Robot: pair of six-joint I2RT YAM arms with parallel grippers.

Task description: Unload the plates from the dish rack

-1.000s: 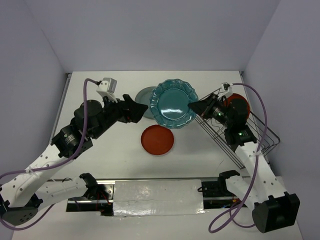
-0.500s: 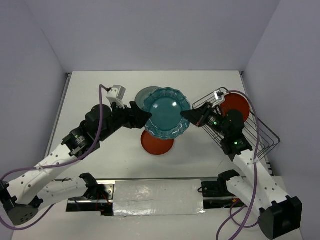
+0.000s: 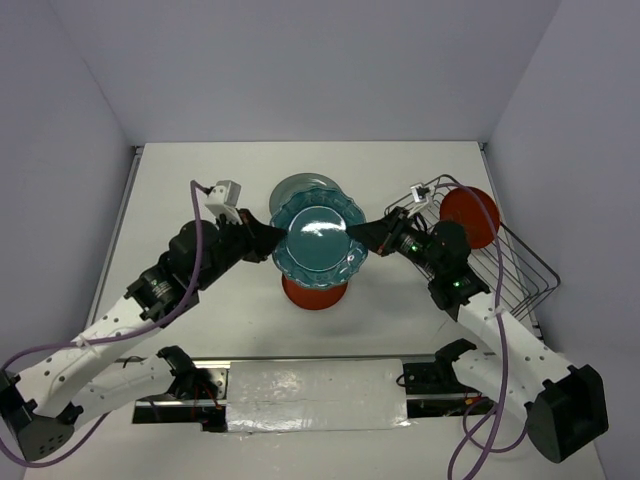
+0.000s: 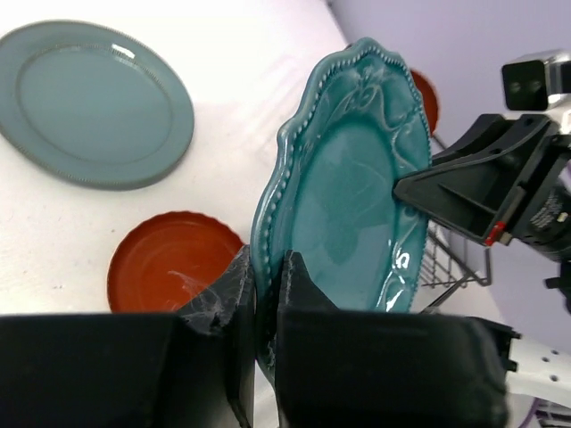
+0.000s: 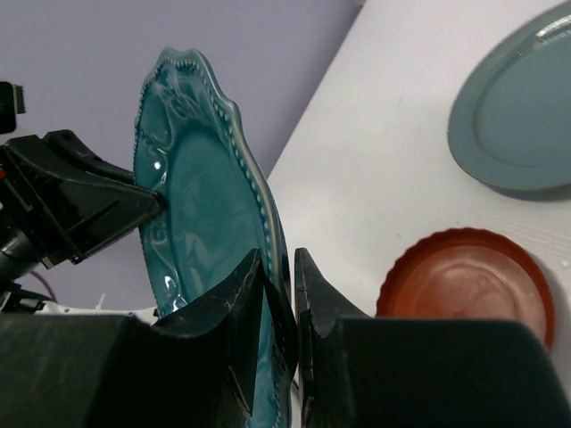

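Observation:
The dark teal scalloped plate [image 3: 318, 245] [image 4: 348, 196] [image 5: 201, 196] hangs tilted above the table's middle, held from both sides. My left gripper [image 3: 274, 240] [image 4: 268, 259] is shut on its left rim. Opposite it, my right gripper [image 3: 364, 237] [image 5: 277, 259] is shut on the right rim. Under the teal plate a red-orange plate [image 3: 313, 292] [image 4: 169, 267] [image 5: 464, 281] lies flat on the table. A pale grey-green plate [image 3: 296, 187] [image 4: 94, 102] [image 5: 517, 125] lies behind it. Another red-orange plate [image 3: 470, 215] stands in the dish rack [image 3: 515, 270] on the right.
The white table [image 3: 200, 180] ends at walls on the left, back and right. The dish rack sits tilted against the right wall, behind my right arm. Purple cables loop beside both arms.
My right gripper carried the teal plate left, away from the rack to above the red plate. My left gripper came in from the left and closed on the plate's opposite rim.

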